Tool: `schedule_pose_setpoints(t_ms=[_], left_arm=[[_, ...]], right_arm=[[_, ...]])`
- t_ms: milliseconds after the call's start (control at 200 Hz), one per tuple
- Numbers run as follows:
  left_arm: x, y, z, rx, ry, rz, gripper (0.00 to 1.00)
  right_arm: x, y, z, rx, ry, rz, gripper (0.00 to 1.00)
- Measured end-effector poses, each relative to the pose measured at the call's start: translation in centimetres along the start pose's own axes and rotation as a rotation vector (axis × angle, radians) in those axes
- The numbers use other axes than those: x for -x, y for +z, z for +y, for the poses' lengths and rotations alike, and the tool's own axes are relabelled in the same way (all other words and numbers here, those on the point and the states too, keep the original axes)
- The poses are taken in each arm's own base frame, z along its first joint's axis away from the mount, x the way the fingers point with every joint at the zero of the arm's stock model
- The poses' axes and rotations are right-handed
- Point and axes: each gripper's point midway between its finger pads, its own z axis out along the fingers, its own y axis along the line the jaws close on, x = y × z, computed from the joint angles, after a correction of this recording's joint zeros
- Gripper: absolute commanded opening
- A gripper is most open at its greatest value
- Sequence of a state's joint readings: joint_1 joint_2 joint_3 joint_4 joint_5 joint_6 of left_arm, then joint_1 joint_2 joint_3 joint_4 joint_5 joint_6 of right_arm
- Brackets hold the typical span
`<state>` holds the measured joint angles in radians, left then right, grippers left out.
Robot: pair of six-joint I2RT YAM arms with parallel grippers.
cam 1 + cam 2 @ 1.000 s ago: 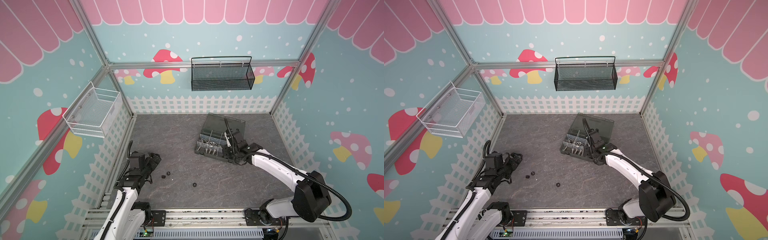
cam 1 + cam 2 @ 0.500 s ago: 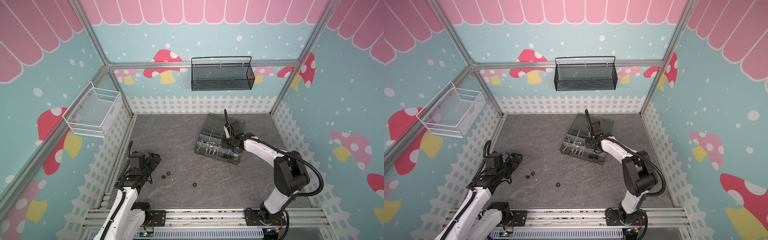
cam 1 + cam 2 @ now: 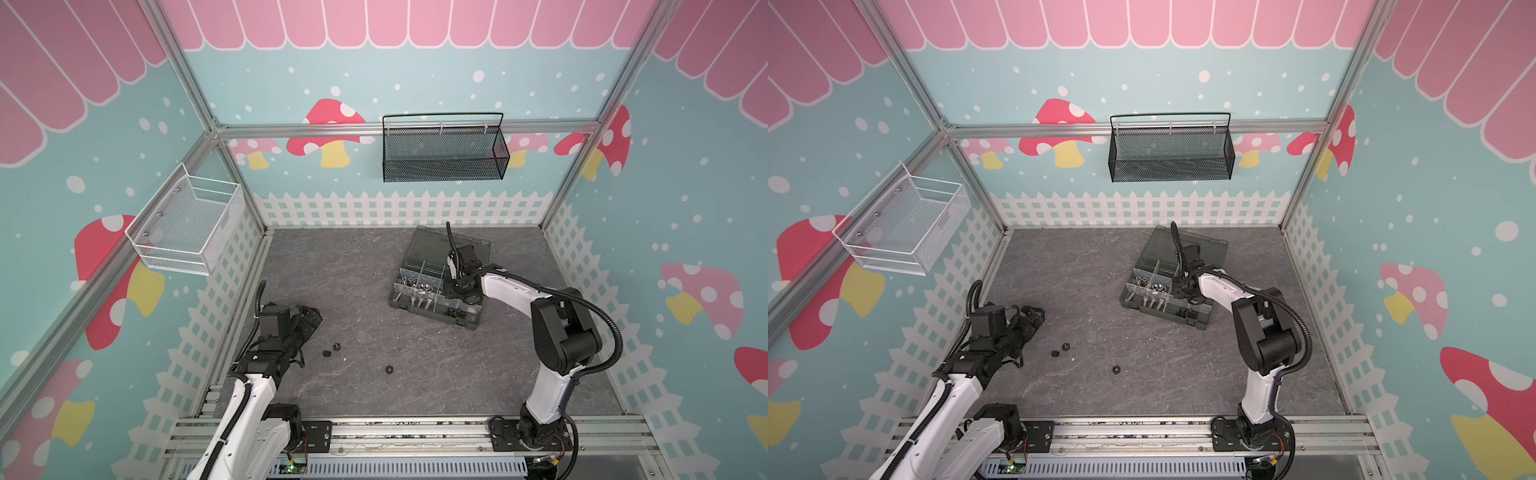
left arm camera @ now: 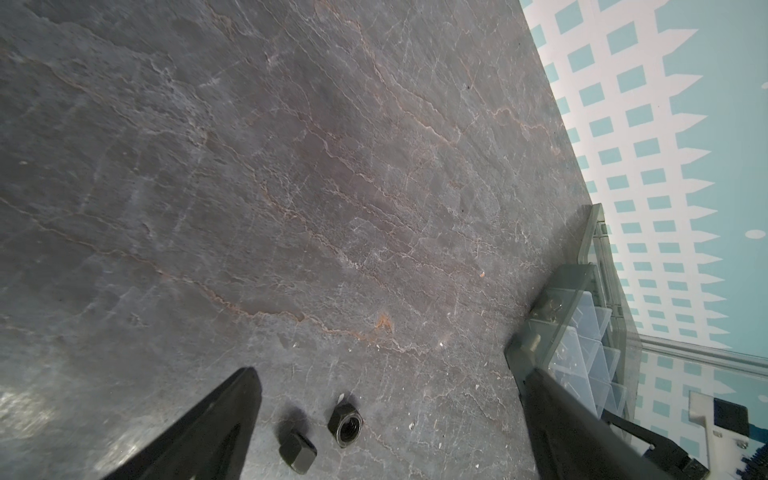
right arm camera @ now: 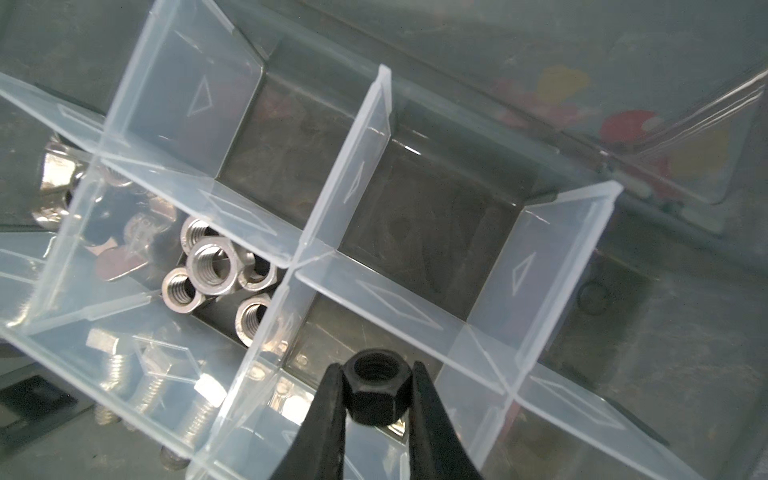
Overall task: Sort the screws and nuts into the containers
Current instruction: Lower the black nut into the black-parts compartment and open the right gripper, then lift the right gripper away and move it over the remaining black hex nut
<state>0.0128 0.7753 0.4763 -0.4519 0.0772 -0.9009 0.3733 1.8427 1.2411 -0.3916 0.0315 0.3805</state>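
Right tool (image 5: 376, 370) was pinched shut on a black hex nut (image 5: 372, 395), with its two fingers pressed against opposite flats. I saw the nut's threaded bore facing back toward the wrist camera, so its axis ran along the fingers rather than across them. It hung over the open organiser box (image 3: 432, 312), right of the middle of the bench (image 3: 353, 270), just above the translucent dividers (image 5: 345, 183). Which of the compartments (image 5: 419, 232) lay directly under it I could not tell. Beside it one compartment held silver hex nuts (image 5: 212, 266), most lying flat with bores upward. Another held silver screws (image 5: 153, 386) lying on their sides, and a farther one held wing nuts (image 5: 54, 174). The only marks I could make out were small triangles and diamonds moulded into the dividers. The smoky lid (image 3: 432, 249) was open toward the back wall. My left tool (image 4: 392, 374) was spread wide and empty, low over the bench near the left wall. Just ahead of it two loose black nuts (image 4: 344, 424) lay close together, one bore-up and one tipped on a flat, with a third (image 3: 389, 369) apart, nearer the middle.
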Motion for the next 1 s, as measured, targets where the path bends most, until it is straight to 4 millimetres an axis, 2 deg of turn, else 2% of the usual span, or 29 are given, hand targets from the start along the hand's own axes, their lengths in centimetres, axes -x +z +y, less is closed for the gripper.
schedule_pose_setpoints(t_ms=[105, 280, 665, 781, 1001], left_arm=[[0.0, 0.0, 0.0, 0.002, 0.0, -0.002, 1.0], [0.0, 0.0, 0.1, 0.005, 0.0, 0.0, 1.0], [-0.1, -0.8, 0.4, 0.009, 0.017, -0.01, 1.0], [0.0, -1.0, 0.5, 0.013, 0.025, -0.017, 1.0], [0.5, -2.1, 0.4, 0.013, 0.054, -0.048, 1.0]], right_arm=[[0.0, 0.0, 0.0, 0.0, -0.003, 0.001, 0.3], [0.0, 0.0, 0.2, 0.009, -0.01, 0.0, 0.38], [0.2, -0.3, 0.6, 0.033, -0.018, -0.006, 0.42], [0.8, -1.5, 0.7, 0.043, -0.028, -0.03, 0.43], [2.7, -5.3, 1.4, 0.077, -0.034, -0.12, 0.45]])
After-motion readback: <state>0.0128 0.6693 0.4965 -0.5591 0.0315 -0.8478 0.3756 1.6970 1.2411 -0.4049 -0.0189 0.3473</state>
